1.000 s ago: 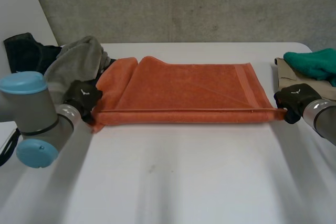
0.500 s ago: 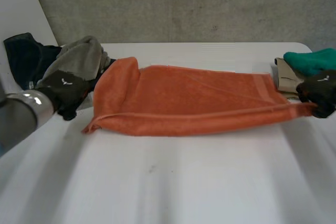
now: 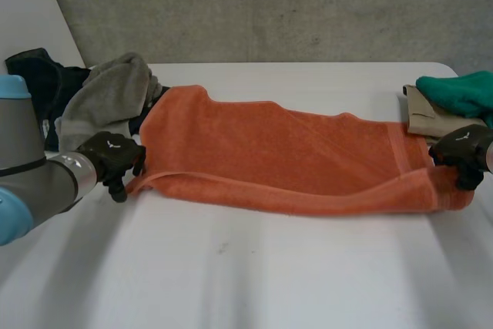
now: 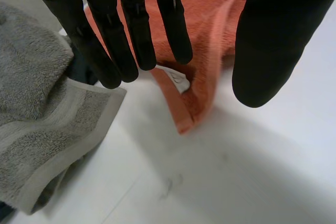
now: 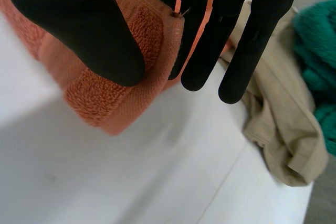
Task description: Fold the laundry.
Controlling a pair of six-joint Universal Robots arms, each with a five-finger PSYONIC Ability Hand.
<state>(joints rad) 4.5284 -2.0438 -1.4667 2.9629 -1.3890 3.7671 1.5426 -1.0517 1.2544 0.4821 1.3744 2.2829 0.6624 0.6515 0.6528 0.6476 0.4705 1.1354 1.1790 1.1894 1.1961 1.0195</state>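
Partly done: orange towel (image 3: 285, 152), centre frame, doubled lengthwise; left hand (image 3: 112, 156) spread, empty; right hand (image 3: 461, 146) pinches its right-edge corner; further folds remain.

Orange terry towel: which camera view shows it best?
Head view: the whole orange terry towel lies across the white table. Left wrist view gives one loose corner; right wrist view, a corner pinched by the right hand.
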